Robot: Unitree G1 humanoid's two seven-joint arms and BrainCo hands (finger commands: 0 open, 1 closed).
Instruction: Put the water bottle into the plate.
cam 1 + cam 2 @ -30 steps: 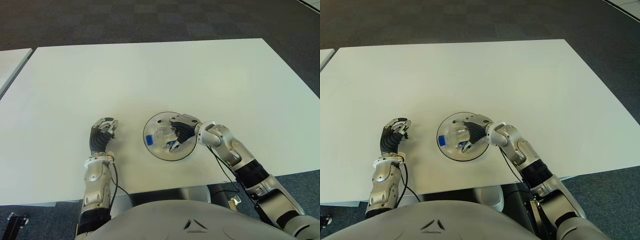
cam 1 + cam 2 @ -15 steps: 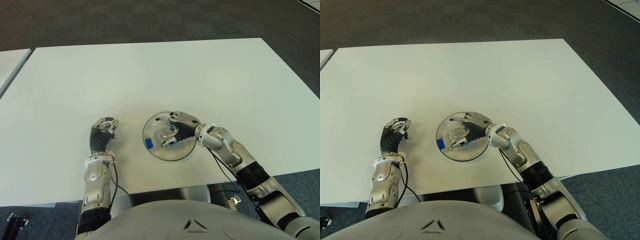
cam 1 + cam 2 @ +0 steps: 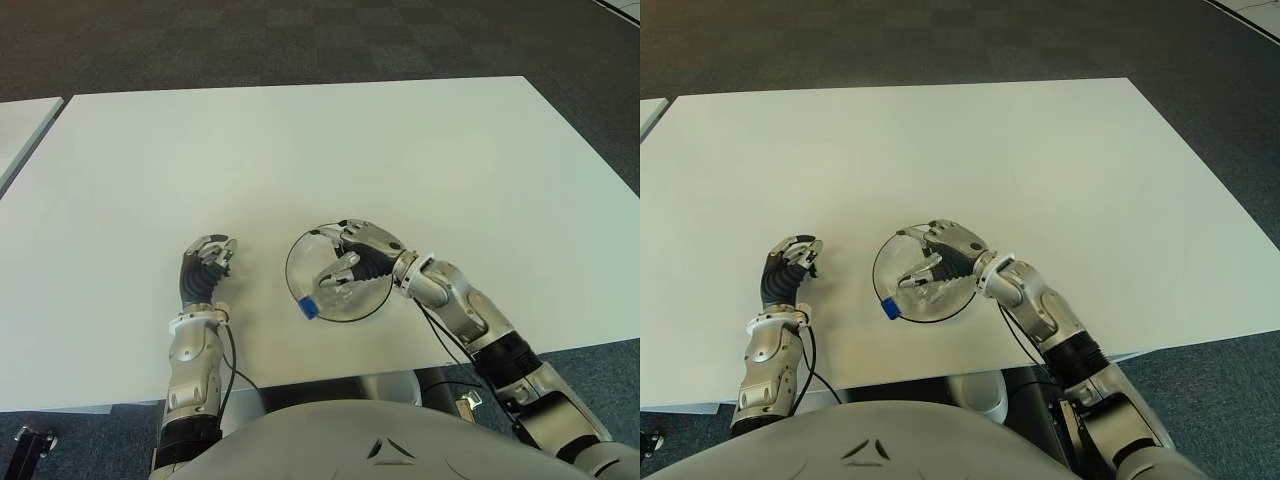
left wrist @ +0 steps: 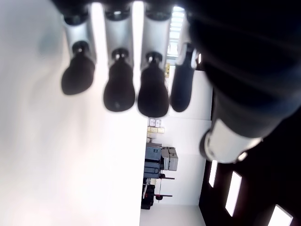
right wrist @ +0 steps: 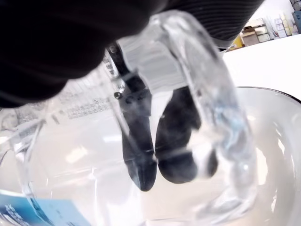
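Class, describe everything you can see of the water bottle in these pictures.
The water bottle is clear plastic with a blue cap and a printed label. It lies on its side in the plate, cap toward the plate's near rim. The right hand is over it with fingers loosened; whether they touch it cannot be told.

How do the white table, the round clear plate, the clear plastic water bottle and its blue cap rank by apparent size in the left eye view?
1. white table
2. round clear plate
3. clear plastic water bottle, lying in the plate partly under the right hand, so its full extent is unsure
4. blue cap
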